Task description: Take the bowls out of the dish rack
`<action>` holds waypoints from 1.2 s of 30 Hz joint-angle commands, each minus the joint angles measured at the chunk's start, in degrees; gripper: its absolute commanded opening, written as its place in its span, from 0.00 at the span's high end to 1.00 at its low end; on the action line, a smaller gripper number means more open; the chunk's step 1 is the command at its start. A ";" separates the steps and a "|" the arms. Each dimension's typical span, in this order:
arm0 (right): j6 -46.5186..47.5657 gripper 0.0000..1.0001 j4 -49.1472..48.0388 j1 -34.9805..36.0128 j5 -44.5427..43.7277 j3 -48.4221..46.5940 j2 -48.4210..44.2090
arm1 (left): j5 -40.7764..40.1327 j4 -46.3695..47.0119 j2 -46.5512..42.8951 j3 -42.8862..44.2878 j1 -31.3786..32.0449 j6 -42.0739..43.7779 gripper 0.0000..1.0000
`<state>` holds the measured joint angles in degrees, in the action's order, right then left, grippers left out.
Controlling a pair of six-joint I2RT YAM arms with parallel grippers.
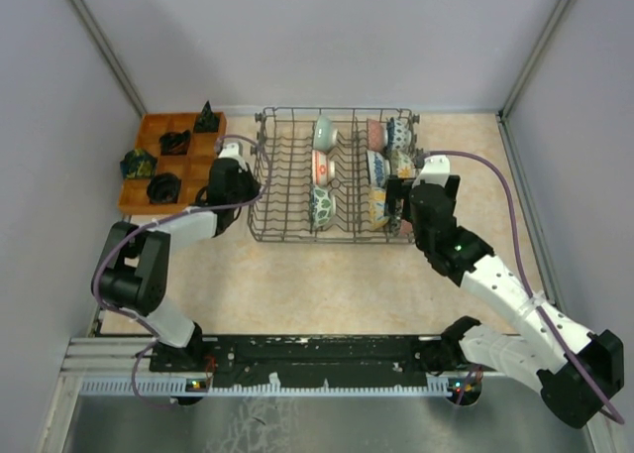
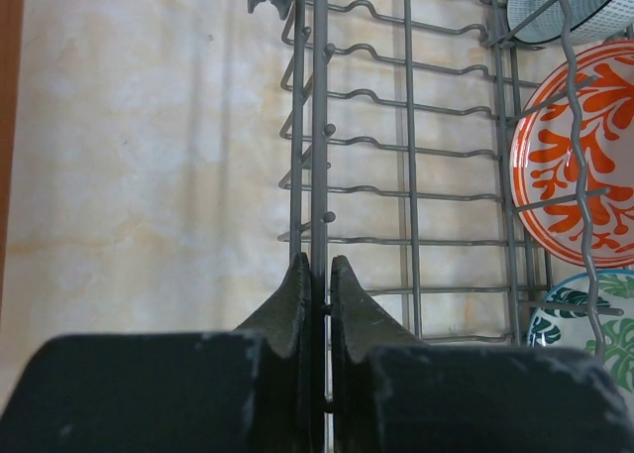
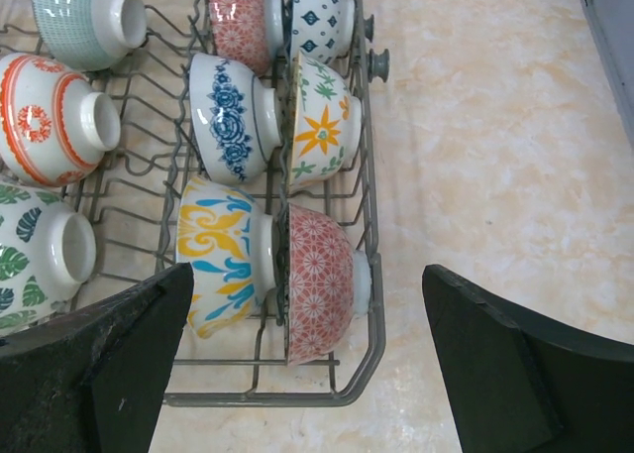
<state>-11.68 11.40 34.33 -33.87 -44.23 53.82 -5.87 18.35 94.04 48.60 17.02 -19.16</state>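
The dark grey wire dish rack [image 1: 287,180] stands mid-table with several bowls on edge. A pale green bowl [image 1: 324,133], a red-and-white bowl [image 1: 322,166] and a green leaf bowl [image 1: 322,207] fill the middle row. My left gripper [image 1: 244,183] is shut on the rack's left rim wire [image 2: 319,126]. My right gripper [image 1: 400,203] is open above the rack's near right corner. In the right wrist view its fingers [image 3: 139,334] straddle a yellow-and-blue bowl [image 3: 220,255] and a red geometric bowl [image 3: 322,280]. Behind them stand a blue floral bowl [image 3: 228,116] and an orange flower bowl [image 3: 322,126].
An orange compartmented tray [image 1: 149,141] with dark objects sits left of the rack, close to my left arm. Grey walls enclose the table on three sides. Bare beige table lies right of the rack [image 3: 495,156] and in front of it.
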 commanded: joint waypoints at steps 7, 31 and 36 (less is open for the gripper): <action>-0.50 0.01 0.52 0.26 -1.61 -2.81 0.85 | -12.55 -1.12 -10.08 -8.38 -1.57 -7.63 1.00; 0.31 0.01 4.50 0.34 -2.30 -10.63 9.25 | -16.48 -3.85 -20.75 -16.19 0.53 -13.22 0.94; 1.76 0.01 7.82 3.90 -8.57 -13.15 13.17 | -16.68 -4.21 -21.22 -16.28 0.64 -12.59 0.81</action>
<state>-11.81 17.15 34.98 -36.77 -53.01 64.23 -18.55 13.78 75.44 32.62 18.50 -28.53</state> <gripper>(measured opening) 0.991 0.161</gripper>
